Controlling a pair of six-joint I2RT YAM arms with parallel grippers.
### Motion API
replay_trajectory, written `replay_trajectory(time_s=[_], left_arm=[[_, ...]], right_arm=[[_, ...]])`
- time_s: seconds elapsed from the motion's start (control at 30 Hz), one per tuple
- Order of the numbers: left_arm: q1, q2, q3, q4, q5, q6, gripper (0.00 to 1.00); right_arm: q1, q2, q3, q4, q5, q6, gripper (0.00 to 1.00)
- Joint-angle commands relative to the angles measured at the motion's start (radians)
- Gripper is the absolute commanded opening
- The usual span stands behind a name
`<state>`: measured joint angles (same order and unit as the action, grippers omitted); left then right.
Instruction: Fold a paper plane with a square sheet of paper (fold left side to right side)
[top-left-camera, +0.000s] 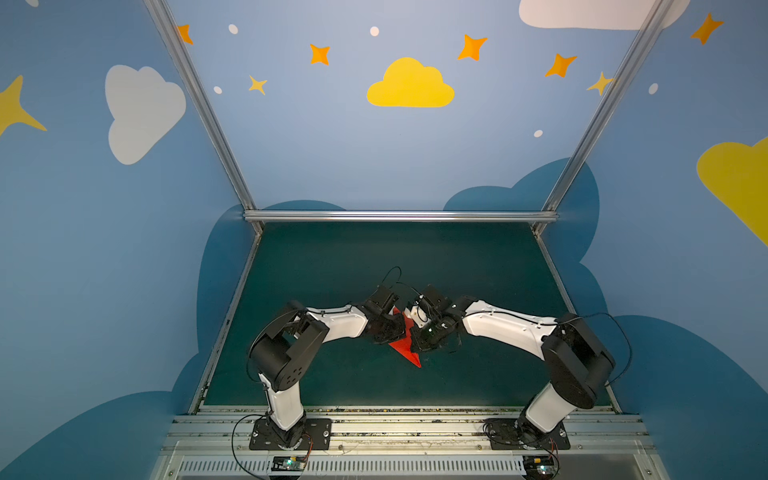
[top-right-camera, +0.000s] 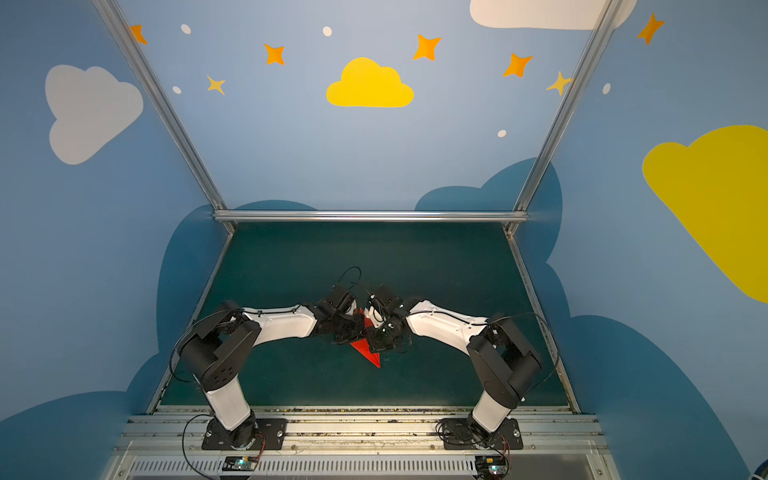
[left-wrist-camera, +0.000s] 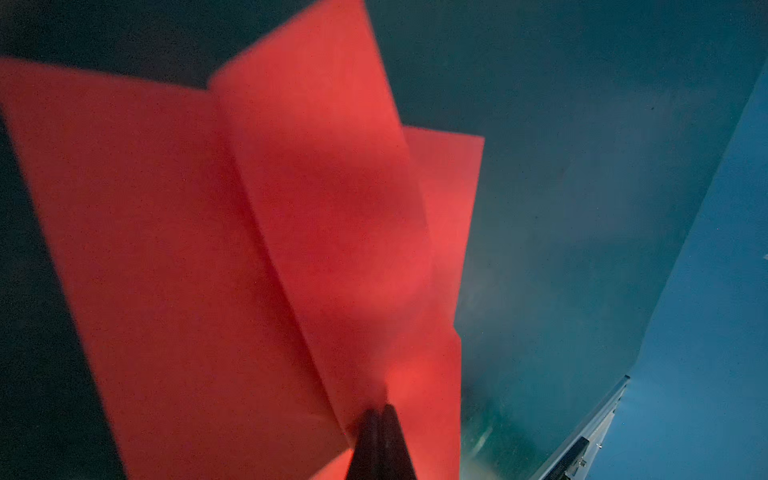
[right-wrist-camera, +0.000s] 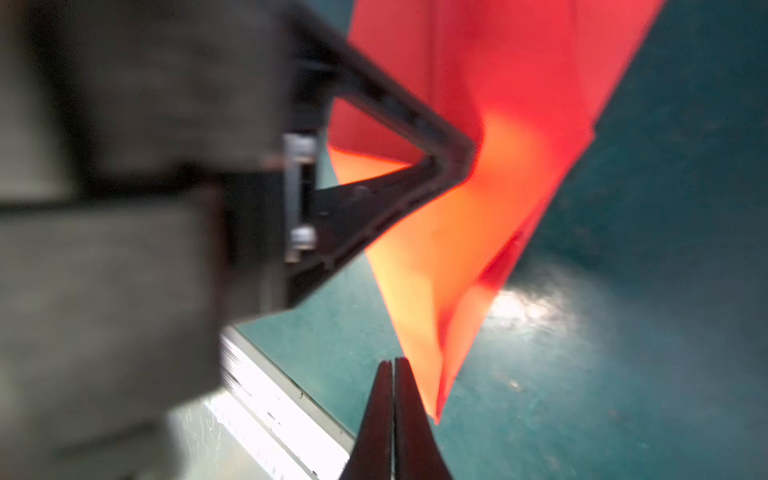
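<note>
The square sheet of paper is folded into a bright red paper plane (top-left-camera: 405, 348), a creased dart held just above the green mat with its sharp nose toward the front edge; it appears in both top views (top-right-camera: 366, 350). My left gripper (left-wrist-camera: 380, 409) is shut on a fold of the plane (left-wrist-camera: 232, 249) near its middle. The right wrist view shows the left fingers (right-wrist-camera: 451, 149) pinching the paper (right-wrist-camera: 519, 104). My right gripper (right-wrist-camera: 392, 362) is shut with nothing between its fingers, and the plane's nose passes just beside them. Both grippers meet over the mat's centre (top-left-camera: 398, 331) (top-left-camera: 417, 345).
The green mat (top-left-camera: 374, 266) is bounded by aluminium rails at the back (top-left-camera: 399, 216) and both sides, with a metal strip along the front (top-left-camera: 395, 415). Both arm bases (top-left-camera: 291, 432) (top-left-camera: 528, 434) stand on that strip. Blue painted walls enclose the cell.
</note>
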<state>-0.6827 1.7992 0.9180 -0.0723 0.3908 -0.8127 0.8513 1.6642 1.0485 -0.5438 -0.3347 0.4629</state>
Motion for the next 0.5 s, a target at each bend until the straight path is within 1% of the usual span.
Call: replay_trajectory(time_s=[0.0,0.47], left_arm=[[0.000,0.044,-0.011,-0.046,-0.035,0.001,0.03],[0.001,0.043,-0.008,-0.053,-0.037,0.004,0.03]], right_arm=[[0.000,0.027,0.014,-0.027,0.039,-0.014,0.00],[-0.019,0.070,-0.017,0.007,0.045,-0.020,0.00]])
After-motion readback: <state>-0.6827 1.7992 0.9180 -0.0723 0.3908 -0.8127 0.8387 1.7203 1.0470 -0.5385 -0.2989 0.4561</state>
